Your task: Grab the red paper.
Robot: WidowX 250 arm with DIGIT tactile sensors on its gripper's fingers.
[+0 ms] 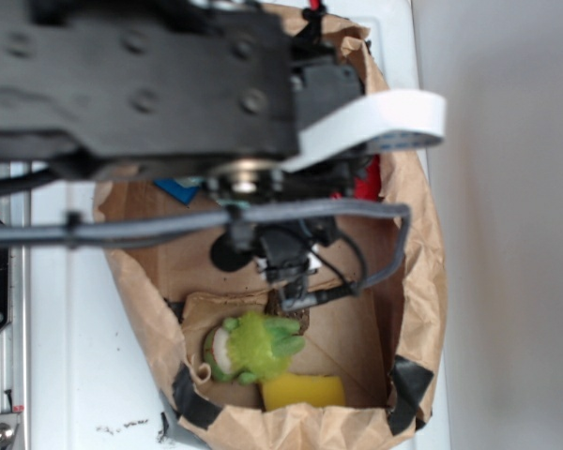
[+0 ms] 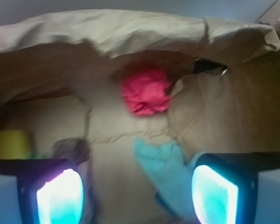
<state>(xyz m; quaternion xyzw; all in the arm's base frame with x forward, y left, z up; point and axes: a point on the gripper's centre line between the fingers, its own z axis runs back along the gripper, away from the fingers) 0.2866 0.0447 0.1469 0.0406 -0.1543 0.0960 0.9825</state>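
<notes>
bright red crumpled paper wad (image 2: 146,97): at far wall inside brown paper bag (image 2: 130,32) | likely light, soft, crushable; pinch across its middle | gripper (image 2: 137,189): wide open, empty, well short of it | teal cloth (image 2: 165,170) between

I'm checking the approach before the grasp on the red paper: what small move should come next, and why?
Probably ease the gripper forward toward the red paper. In the wrist view the fingers stand apart with nothing between them, and the wad lies ahead, roughly centred, against the brown paper wall.
</notes>
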